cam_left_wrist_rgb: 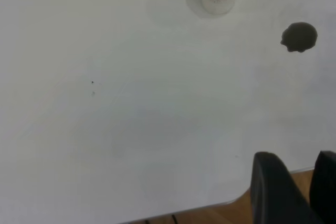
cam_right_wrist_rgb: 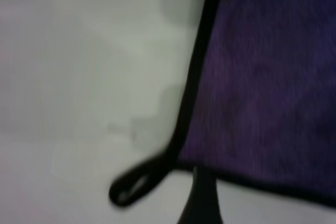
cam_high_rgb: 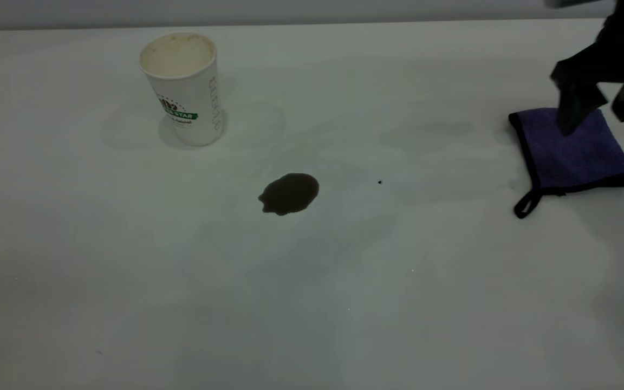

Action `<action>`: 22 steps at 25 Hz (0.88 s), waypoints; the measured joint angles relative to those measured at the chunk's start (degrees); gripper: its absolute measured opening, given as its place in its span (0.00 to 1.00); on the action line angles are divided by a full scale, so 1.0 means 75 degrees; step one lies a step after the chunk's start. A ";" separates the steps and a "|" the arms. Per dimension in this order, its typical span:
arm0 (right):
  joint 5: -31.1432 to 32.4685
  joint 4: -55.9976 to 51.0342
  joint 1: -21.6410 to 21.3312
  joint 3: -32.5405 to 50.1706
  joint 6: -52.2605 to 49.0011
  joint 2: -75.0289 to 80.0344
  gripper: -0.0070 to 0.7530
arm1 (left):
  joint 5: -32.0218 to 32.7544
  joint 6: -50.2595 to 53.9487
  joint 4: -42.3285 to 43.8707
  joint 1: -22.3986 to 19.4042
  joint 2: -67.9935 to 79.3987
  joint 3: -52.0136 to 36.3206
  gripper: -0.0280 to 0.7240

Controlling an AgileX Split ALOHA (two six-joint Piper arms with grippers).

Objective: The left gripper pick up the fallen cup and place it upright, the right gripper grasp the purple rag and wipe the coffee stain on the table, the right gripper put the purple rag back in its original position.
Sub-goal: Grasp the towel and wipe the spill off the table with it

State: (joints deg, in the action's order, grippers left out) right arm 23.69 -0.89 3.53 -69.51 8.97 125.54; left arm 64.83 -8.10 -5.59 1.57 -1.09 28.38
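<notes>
**Two grippers, both only partly seen**

Only the dark finger ends of the left gripper (cam_left_wrist_rgb: pixel 291 190) showed, in its wrist view past the table's near edge, cut off by the frame; a gap stood between them, so they were spread and held nothing. On the smooth white table (cam_high_rgb: pixel 128 281) the cup (cam_high_rgb: pixel 184 89), tapered white paper with a green banner and cream inside, stood upright at the far left. Right of it and nearer lay the coffee stain (cam_high_rgb: pixel 289 193), a dark, roundish, uneven puddle. Well to the right lay the purple rag (cam_high_rgb: pixel 574 151), flat square terry cloth with black edging and a loop at its near corner. The right gripper (cam_high_rgb: pixel 602 111) hung over the rag's far edge, fingers apart, one tip hiding some cloth; its arm ran out of frame.
</notes>
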 joint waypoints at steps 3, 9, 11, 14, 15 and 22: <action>-0.0014 0.0118 -0.0006 -0.0627 -0.0007 0.0692 0.92 | 0.0000 0.0000 0.0000 -0.0002 0.0000 0.0000 0.36; 0.0059 0.0185 -0.0228 -0.1489 -0.0126 0.1657 0.91 | 0.0000 0.0000 0.0000 -0.0002 0.0000 0.0000 0.36; 0.0069 0.0192 -0.0315 -0.1600 -0.0155 0.1820 0.90 | 0.0000 0.0000 0.0000 -0.0002 0.0000 0.0000 0.36; 0.0091 0.0159 -0.0397 -0.1715 -0.0172 0.2011 0.86 | 0.0000 0.0000 0.0000 -0.0002 0.0000 0.0000 0.36; 0.0091 0.0118 -0.0404 -0.1730 -0.0172 0.2048 0.82 | 0.0000 0.0000 0.0000 -0.0002 0.0000 0.0000 0.36; 0.0160 -0.0250 -0.0313 -0.1826 -0.0126 0.2161 0.16 | 0.0000 0.0000 0.0000 -0.0002 0.0000 0.0000 0.36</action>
State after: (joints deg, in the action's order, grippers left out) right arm 24.89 -2.76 1.18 -83.21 8.02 141.75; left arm 64.83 -8.10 -5.59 1.55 -1.09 28.38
